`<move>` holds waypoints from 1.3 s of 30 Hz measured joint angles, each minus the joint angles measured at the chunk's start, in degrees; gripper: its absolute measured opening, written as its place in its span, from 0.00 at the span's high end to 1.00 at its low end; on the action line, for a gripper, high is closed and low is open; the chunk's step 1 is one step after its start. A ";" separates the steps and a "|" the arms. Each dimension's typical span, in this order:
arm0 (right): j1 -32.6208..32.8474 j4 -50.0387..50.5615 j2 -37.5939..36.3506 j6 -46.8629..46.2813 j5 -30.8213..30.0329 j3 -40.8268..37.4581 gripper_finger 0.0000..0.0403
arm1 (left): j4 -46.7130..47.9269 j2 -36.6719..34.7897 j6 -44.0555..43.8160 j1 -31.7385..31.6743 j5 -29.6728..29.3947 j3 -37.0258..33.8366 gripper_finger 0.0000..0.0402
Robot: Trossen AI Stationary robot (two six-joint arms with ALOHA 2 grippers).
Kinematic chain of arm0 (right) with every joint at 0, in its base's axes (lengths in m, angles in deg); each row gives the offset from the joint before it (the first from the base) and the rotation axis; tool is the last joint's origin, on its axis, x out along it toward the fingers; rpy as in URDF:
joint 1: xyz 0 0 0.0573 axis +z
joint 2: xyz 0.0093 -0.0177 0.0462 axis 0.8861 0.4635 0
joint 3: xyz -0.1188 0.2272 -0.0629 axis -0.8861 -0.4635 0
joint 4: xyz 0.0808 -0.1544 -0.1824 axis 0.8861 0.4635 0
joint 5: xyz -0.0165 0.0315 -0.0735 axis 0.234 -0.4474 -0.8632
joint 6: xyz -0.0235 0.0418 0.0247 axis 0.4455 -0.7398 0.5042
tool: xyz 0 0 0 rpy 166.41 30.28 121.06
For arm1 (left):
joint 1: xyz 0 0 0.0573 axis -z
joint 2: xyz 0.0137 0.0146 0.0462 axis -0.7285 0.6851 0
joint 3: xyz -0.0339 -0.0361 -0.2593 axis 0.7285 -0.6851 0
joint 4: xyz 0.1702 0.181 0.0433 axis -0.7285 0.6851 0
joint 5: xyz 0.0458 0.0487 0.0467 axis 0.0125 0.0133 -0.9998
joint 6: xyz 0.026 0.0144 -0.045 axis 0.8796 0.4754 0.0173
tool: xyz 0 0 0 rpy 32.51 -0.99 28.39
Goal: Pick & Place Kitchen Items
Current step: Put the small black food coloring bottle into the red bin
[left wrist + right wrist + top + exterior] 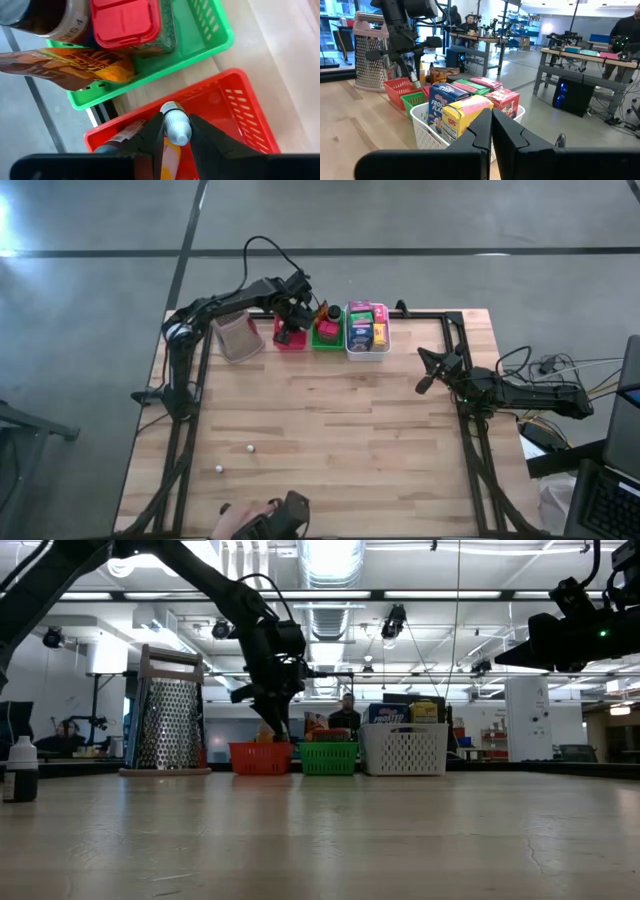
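The left claw is above the red plastic basket, which stands at the far edge of the light wooden surface. Its two dark fingers are closed on a small pale bottle with a grey cap, which points out between them over the inside of the basket. In the high view the left arm reaches from the left side of the surface to this basket.

Just beside the red basket stands a green plastic basket. Inside it lie a jar with a flat red lid, a dark jar with a pale label and an orange-brown foil packet which sticks out over the rim of the green basket. Next in the row is a white plastic basket, full of small coloured boxes: a blue cereal box, a yellow box with a pink top, a red box and green and pink packets. At the other end of the row, beside the red basket, a metal box grater stands upright.

The right claw is held above the right part of the surface, well apart from the baskets; its fingers are fully closed and they hold nothing.

Two small bottles with white caps stand on the near left part of the surface, and one of them, with a dark body, stands at the left edge in the low view. A hand of a person is at the near edge of the surface.
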 joint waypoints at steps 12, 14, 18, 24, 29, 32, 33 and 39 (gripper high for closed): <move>0.02 0.00 0.00 0.00 0.02 -0.02 0.98 | 0.70 6.11 0.07 -0.13 -0.71 3.27 0.79; 0.00 0.01 -0.01 0.00 0.00 -0.02 0.98 | 1.66 7.33 0.15 -0.19 -1.09 4.65 0.79; 0.02 0.02 -0.02 0.00 0.00 -0.02 0.98 | 3.56 8.94 0.38 -0.26 -1.11 6.65 0.79; 0.02 0.01 -0.01 0.00 0.02 -0.02 0.98 | 3.61 9.32 1.42 -0.55 -1.20 6.41 0.79; 0.02 0.00 -0.02 0.00 0.02 -0.01 0.98 | 3.80 9.32 1.41 -0.63 -1.34 5.51 0.79; 0.02 0.01 -0.01 0.00 0.02 -0.02 0.98 | 3.71 9.32 1.54 -0.61 -1.40 4.87 0.79; 0.01 0.01 -0.02 0.00 0.00 -0.02 0.98 | 3.58 9.32 1.54 -0.61 -1.40 4.73 0.79; 0.01 0.01 -0.01 0.00 0.01 -0.02 0.98 | 2.58 9.32 1.47 -0.62 -1.38 4.45 0.79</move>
